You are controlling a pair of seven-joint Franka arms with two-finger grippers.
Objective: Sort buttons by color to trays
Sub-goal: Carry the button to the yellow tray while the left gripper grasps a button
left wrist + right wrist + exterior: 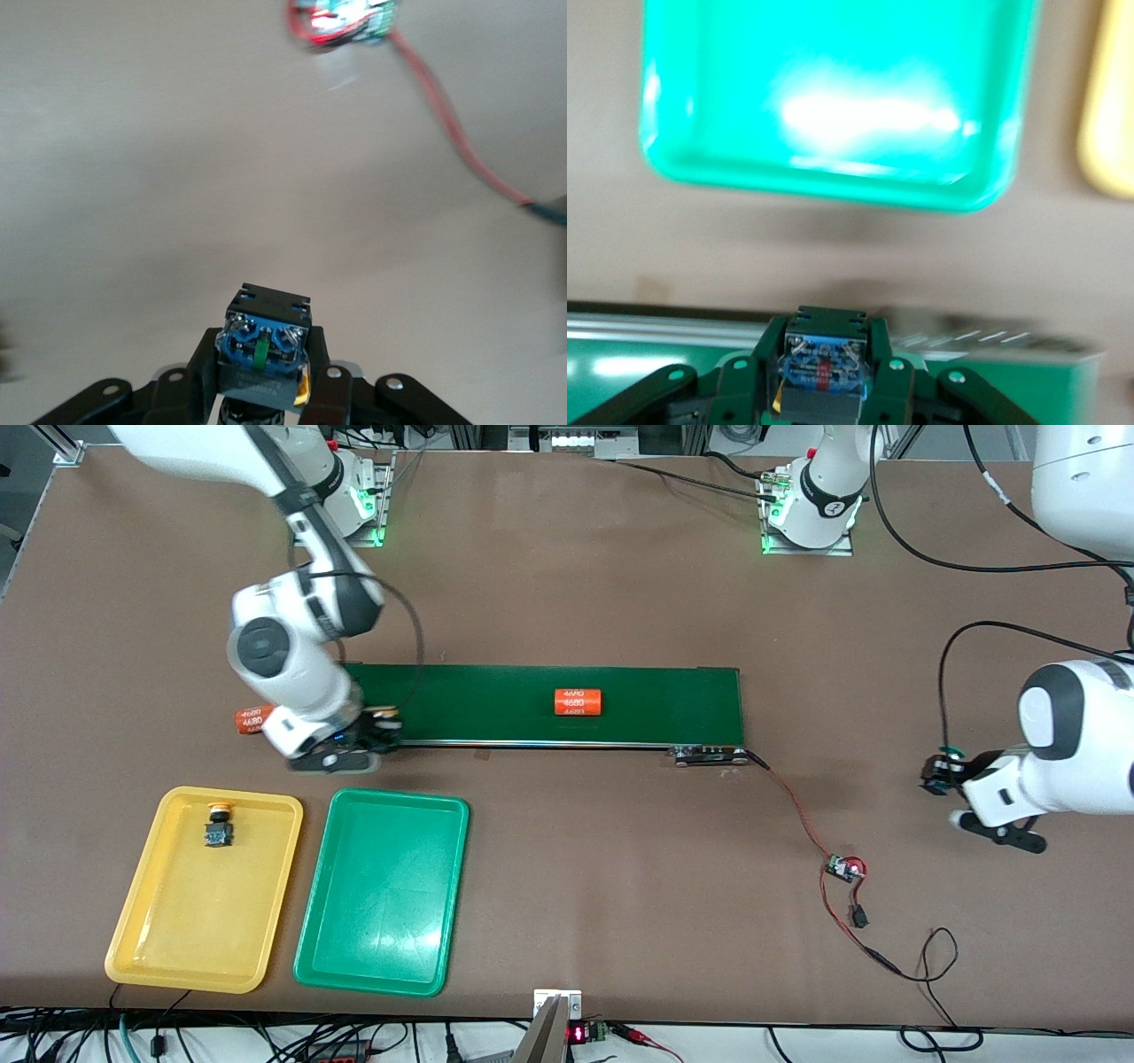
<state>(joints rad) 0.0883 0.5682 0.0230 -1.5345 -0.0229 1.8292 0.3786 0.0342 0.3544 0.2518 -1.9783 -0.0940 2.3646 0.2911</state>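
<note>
The right gripper (828,376) pinches a button (822,367) over the conveyor belt's (540,704) end near the green tray (383,892), the left gripper (263,385) clamps another button (266,345) over bare table (620,584), and one yellow-capped button (218,825) lies in the yellow tray (205,888).

The front view looks down from high across the surface (567,602), facing both bases. Each wrist view looks closely past its own gripper; the right wrist view shares the green tray (383,892) (833,88) with the front view.
</note>
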